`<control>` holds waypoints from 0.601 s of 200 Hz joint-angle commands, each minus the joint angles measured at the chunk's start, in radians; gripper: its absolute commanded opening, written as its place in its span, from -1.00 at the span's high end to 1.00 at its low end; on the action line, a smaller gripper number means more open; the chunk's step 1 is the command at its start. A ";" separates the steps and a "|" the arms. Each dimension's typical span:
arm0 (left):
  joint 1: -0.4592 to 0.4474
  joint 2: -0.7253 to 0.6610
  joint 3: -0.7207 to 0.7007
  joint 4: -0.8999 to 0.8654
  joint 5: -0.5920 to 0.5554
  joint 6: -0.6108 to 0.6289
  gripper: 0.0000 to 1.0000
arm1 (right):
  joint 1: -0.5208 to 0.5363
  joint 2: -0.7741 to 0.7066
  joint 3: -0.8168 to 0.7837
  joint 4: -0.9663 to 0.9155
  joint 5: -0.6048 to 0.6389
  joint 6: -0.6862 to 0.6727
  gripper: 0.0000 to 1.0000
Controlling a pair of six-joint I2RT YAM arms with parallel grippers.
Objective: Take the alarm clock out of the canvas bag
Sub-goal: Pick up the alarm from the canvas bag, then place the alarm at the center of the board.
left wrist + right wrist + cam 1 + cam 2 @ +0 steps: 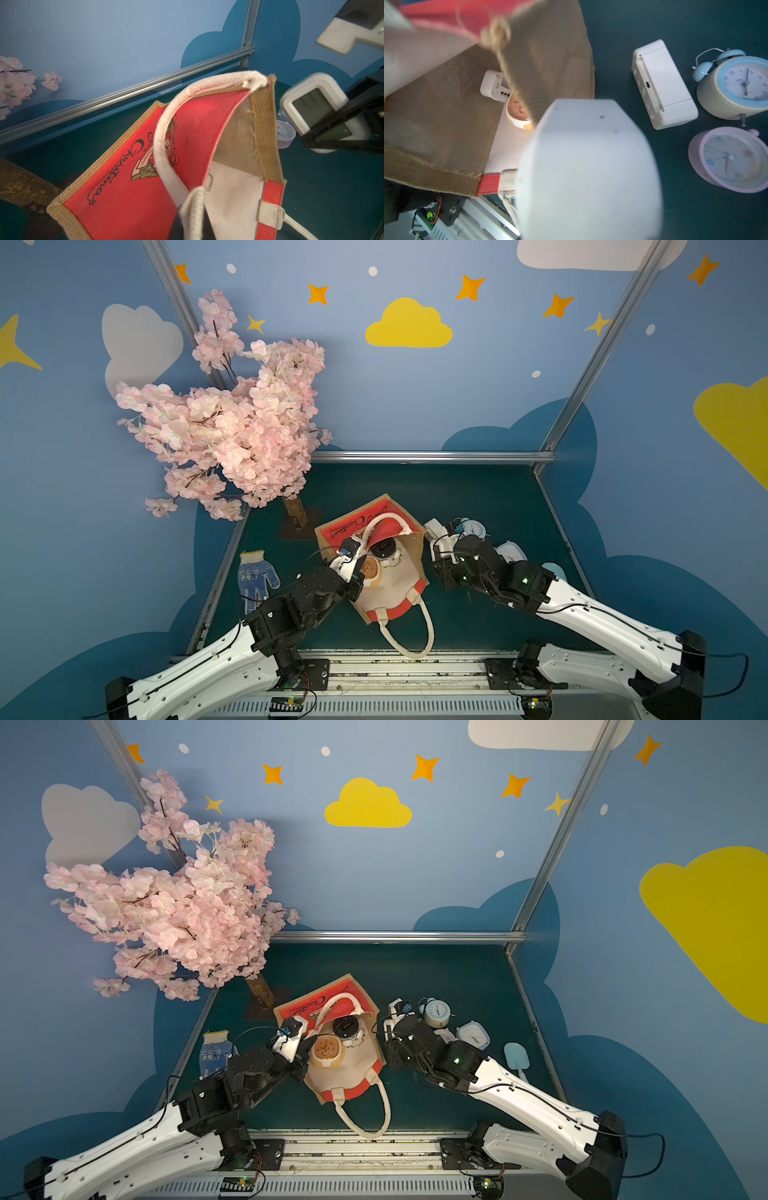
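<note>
While the canvas bag (351, 529) is pinched open by the left end effector (358, 562), the alarm clock (311, 106) is held just beside it.
Its case, probably light and slick, is clamped face-to-back by the right end effector (441, 545).

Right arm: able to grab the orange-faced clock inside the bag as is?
Probably not: the right gripper is shut on a white digital clock. The canvas bag gapes open with the orange-faced clock exposed.

1. The dark green tabletop (478, 497) carries a red-faced canvas bag with burlap sides (417, 549).
2. On the left arm's side lie a blue-and-white knitted glove (253, 576) and a pink blossom tree's brown base (297, 518).
3. Beside the bag, on the right arm's side, a white rectangular box (662, 83), a blue twin-bell alarm clock (437, 1012) and a pink round clock (729, 160) sit close together.
</note>
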 commanded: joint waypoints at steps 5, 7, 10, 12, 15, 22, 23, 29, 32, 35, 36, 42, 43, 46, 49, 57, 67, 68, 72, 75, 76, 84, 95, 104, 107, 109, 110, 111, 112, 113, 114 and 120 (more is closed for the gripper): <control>0.002 -0.011 0.027 -0.012 -0.031 -0.002 0.82 | -0.030 -0.051 -0.012 -0.001 -0.007 -0.016 0.75; 0.002 -0.010 0.027 -0.011 -0.032 -0.003 0.82 | -0.031 -0.052 -0.013 -0.001 -0.014 -0.019 0.75; 0.002 -0.009 0.027 -0.009 -0.032 -0.003 0.82 | -0.034 -0.050 -0.011 -0.004 -0.019 -0.021 0.75; 0.001 -0.007 0.027 -0.009 -0.034 -0.002 0.82 | -0.034 -0.050 -0.010 -0.006 -0.020 -0.021 0.75; 0.002 -0.006 0.027 -0.009 -0.034 -0.004 0.82 | -0.036 -0.046 -0.006 -0.014 -0.025 -0.020 0.75; 0.002 -0.001 0.028 -0.007 -0.034 -0.003 0.82 | -0.038 -0.039 -0.001 -0.026 -0.030 -0.022 0.76; 0.002 -0.001 0.028 -0.007 -0.034 -0.003 0.82 | -0.038 -0.039 -0.001 -0.026 -0.030 -0.022 0.76; 0.001 0.005 0.031 -0.007 -0.034 -0.004 0.82 | -0.038 -0.032 0.000 -0.030 -0.035 -0.023 0.75; 0.002 0.006 0.032 -0.007 -0.034 -0.005 0.82 | -0.039 -0.030 -0.002 -0.031 -0.037 -0.023 0.75; 0.002 0.008 0.033 -0.007 -0.033 -0.005 0.82 | -0.041 -0.029 -0.003 -0.030 -0.040 -0.023 0.75; 0.002 0.009 0.033 -0.006 -0.032 -0.005 0.82 | -0.041 -0.028 -0.005 -0.030 -0.043 -0.023 0.74; 0.002 0.012 0.035 -0.007 -0.032 -0.005 0.82 | -0.050 -0.024 -0.011 -0.027 -0.057 -0.021 0.74; 0.002 0.013 0.036 -0.007 -0.032 -0.006 0.82 | -0.052 -0.024 -0.012 -0.026 -0.059 -0.020 0.74; 0.002 0.014 0.036 -0.007 -0.031 -0.005 0.82 | -0.058 -0.022 -0.015 -0.025 -0.071 -0.018 0.73; 0.002 0.014 0.037 -0.006 -0.031 -0.005 0.82 | -0.065 -0.020 -0.019 -0.024 -0.083 -0.017 0.73; 0.001 0.015 0.037 -0.006 -0.031 -0.005 0.82 | -0.086 -0.015 -0.034 -0.016 -0.118 -0.012 0.73; 0.002 0.012 0.037 -0.004 -0.031 -0.003 0.82 | -0.116 -0.010 -0.063 0.009 -0.188 -0.015 0.70; 0.002 0.012 0.037 -0.004 -0.031 -0.002 0.82 | -0.120 -0.009 -0.066 0.012 -0.197 -0.016 0.70; 0.002 0.009 0.036 -0.003 -0.032 -0.002 0.82 | -0.135 -0.006 -0.078 0.022 -0.223 -0.017 0.69; 0.002 0.007 0.035 -0.002 -0.032 -0.001 0.82 | -0.144 -0.004 -0.088 0.029 -0.242 -0.017 0.69; 0.002 0.007 0.034 -0.001 -0.032 0.000 0.82 | -0.147 -0.003 -0.092 0.030 -0.249 -0.017 0.68; 0.002 0.000 0.031 0.003 -0.034 0.003 0.82 | -0.171 0.006 -0.121 0.048 -0.291 -0.021 0.68; 0.002 -0.010 0.028 0.003 -0.032 0.005 0.82 | -0.201 0.025 -0.160 0.075 -0.349 -0.034 0.67; 0.002 -0.017 0.028 0.001 -0.032 0.005 0.82 | -0.224 0.049 -0.189 0.090 -0.387 -0.041 0.66; 0.002 -0.018 0.028 -0.001 -0.032 0.005 0.82 | -0.232 0.057 -0.198 0.094 -0.400 -0.042 0.67; 0.002 -0.020 0.027 -0.002 -0.032 0.005 0.82 | -0.237 0.062 -0.202 0.097 -0.409 -0.044 0.67; 0.002 -0.020 0.027 -0.003 -0.032 0.005 0.82 | -0.239 0.065 -0.204 0.098 -0.413 -0.044 0.67; 0.002 -0.021 0.027 -0.003 -0.032 0.005 0.82 | -0.241 0.068 -0.207 0.099 -0.417 -0.045 0.67; 0.002 -0.021 0.027 -0.004 -0.032 0.005 0.82 | -0.244 0.072 -0.210 0.101 -0.419 -0.046 0.67; 0.002 -0.022 0.027 -0.004 -0.032 0.005 0.82 | -0.246 0.075 -0.212 0.103 -0.424 -0.047 0.67; 0.002 -0.023 0.028 -0.006 -0.032 0.005 0.82 | -0.248 0.077 -0.214 0.105 -0.429 -0.047 0.67; 0.002 -0.024 0.028 -0.007 -0.032 0.004 0.82 | -0.259 0.092 -0.227 0.115 -0.450 -0.052 0.67</control>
